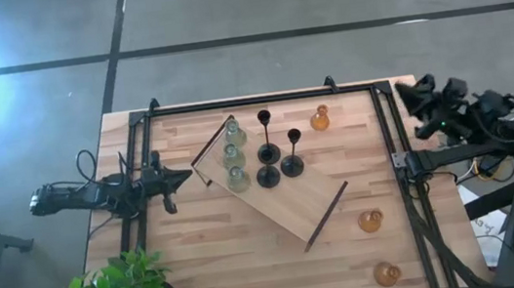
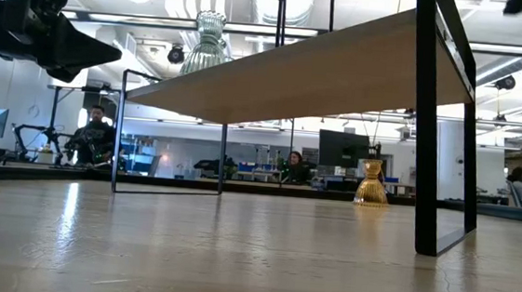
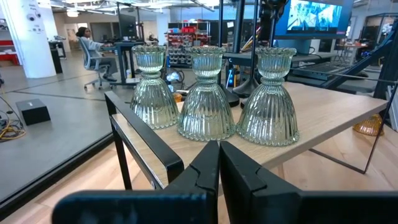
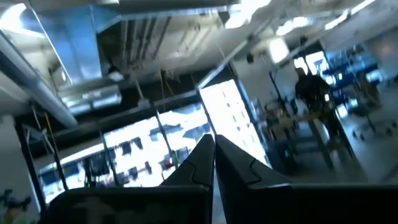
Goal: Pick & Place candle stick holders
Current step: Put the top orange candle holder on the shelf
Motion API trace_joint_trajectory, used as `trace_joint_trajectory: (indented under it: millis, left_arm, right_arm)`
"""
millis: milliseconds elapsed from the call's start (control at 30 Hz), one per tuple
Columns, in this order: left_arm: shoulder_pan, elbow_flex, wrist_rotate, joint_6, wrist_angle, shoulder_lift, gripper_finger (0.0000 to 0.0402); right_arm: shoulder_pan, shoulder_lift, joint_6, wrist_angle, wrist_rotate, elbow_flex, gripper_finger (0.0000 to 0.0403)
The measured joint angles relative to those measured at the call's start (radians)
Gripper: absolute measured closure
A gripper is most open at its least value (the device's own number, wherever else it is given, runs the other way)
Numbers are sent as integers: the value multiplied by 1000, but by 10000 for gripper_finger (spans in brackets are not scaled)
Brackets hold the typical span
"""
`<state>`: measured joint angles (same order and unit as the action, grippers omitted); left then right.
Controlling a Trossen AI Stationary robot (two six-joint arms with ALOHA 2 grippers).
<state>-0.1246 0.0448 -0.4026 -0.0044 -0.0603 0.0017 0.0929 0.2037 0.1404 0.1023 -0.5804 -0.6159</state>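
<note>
Standing in a row on the raised wooden board [image 1: 284, 200], three ribbed pale green glass holders [image 3: 206, 93] are judged rigid, slick and breakable, best gripped at the narrow neck. The left gripper [image 3: 219, 163] is seen closed and empty just short of them; the right gripper [image 4: 213, 158], likewise closed on nothing, is moving high above the table's far right corner.

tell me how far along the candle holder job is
Done: three green glass holders and three black holders stand on the wooden board. In hand: nothing; the left gripper and right gripper are shut and empty. Left: three amber holders on the table.
</note>
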Motion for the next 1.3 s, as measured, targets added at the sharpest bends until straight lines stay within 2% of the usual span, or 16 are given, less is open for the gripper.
trace_joint_trajectory:
  millis: [100, 300, 400, 567, 700, 733, 900, 1033, 1133, 1300]
  left_arm:
    - [0, 0, 0, 0, 0, 0, 385]
    - [0, 0, 0, 0, 0, 0, 383]
    - [-1, 0, 0, 0, 0, 0, 385]
    - [-1, 0, 0, 0, 0, 0, 383]
    - [-1, 0, 0, 0, 0, 0, 385]
    - [-1, 0, 0, 0, 0, 0, 385]
    - [-1, 0, 0, 0, 0, 0, 383]
    - [-1, 0, 0, 0, 0, 0, 385]
    - [-1, 0, 0, 0, 0, 0, 385]
    - [-1, 0, 0, 0, 0, 0, 384]
  right_arm:
    - [0, 64, -100, 138, -1, -8, 394]
    - [0, 247, -327, 138, -61, -154, 394]
    - [-3, 363, -456, 142, -232, -281, 394]
    - [-3, 505, -610, 78, -433, -480, 394]
    - [-2, 587, -669, -138, -754, -652, 394]
    - [-2, 601, -651, -229, -785, -694, 392]
    - [-9, 666, -348, -623, -652, -900, 377]
    - [-20, 719, -201, -884, -635, -1035, 333]
    - [-45, 749, -138, -1019, -629, -1088, 286]
    - [-147, 795, -159, -1151, -665, -1085, 205]
